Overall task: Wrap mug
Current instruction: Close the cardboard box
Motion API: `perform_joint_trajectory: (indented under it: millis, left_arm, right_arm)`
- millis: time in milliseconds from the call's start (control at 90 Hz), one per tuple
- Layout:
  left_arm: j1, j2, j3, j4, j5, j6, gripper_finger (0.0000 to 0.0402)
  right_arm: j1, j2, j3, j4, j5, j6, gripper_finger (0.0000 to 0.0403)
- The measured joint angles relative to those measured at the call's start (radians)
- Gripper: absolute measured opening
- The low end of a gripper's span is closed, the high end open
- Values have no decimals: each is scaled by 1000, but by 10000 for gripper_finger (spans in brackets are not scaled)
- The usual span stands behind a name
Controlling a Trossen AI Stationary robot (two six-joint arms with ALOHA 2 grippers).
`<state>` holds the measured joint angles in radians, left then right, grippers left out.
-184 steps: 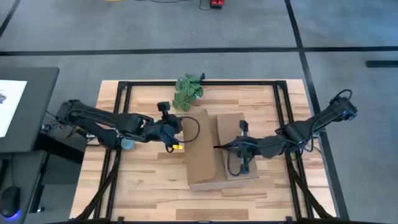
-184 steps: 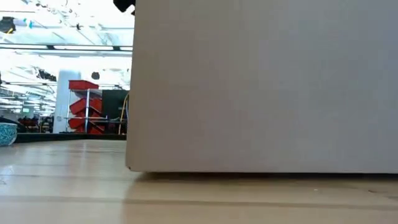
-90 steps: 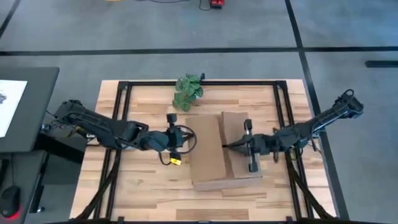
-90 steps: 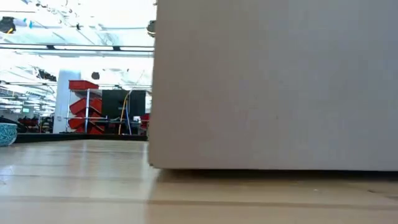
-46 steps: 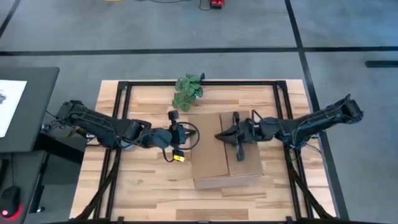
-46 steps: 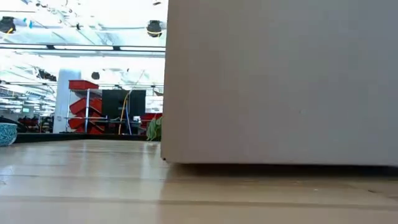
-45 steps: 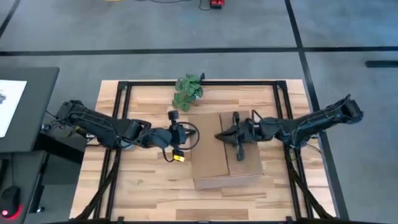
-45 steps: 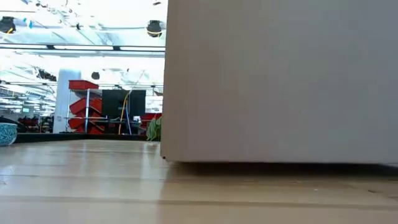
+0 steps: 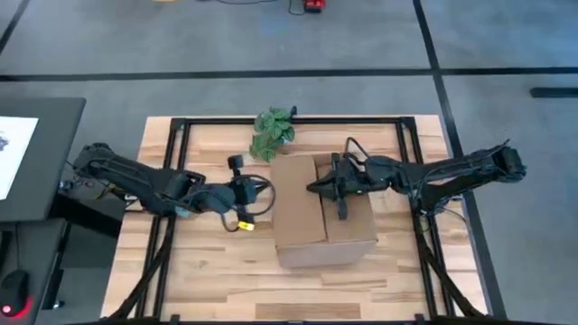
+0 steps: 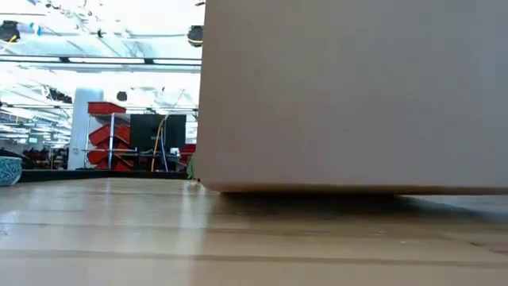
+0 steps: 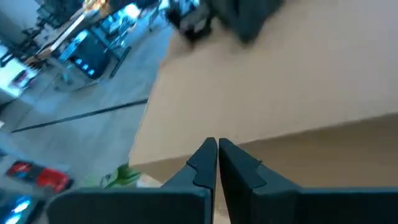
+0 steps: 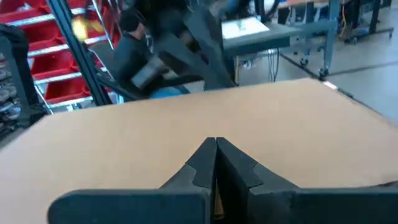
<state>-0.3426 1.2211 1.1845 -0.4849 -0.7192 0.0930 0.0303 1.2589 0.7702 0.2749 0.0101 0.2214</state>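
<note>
I see the right gripper (image 9: 314, 189), fingers together, over the box (image 9: 323, 212), nearer than the left gripper (image 9: 256, 193), also pinched, at box's nine o'clock.

One cardboard box (image 9: 323, 213) sits on the single wooden tabletop (image 9: 208, 262), and one small green potted plant (image 9: 272, 132) stands near its far edge. Two dark arms reach in, so there are two grippers: the left gripper (image 9: 246, 194) beside the box and the right gripper (image 9: 318, 189) over its top, each with two fingers (image 11: 205, 163) pressed together in its own wrist view. One teal bowl-like vessel (image 10: 9, 170) shows at the low view's edge, and one red shelving rack (image 10: 105, 135) stands in the room beyond.
</note>
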Motion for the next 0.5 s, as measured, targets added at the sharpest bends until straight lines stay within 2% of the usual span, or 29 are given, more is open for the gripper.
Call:
perform_joint_trajectory:
  millis: [100, 267, 500]
  left_arm:
    - [-44, -41, 2, 14, 24, -35, 0]
    - [-120, -45, 3, 25, 156, -95, 0]
    - [-218, 95, 5, 88, 270, -99, 0]
  right_arm:
    - [0, 2, 26, -56, 0, 1, 0]
    - [0, 2, 34, -74, 19, 2, 0]
    - [8, 49, 37, -53, 31, 1, 0]
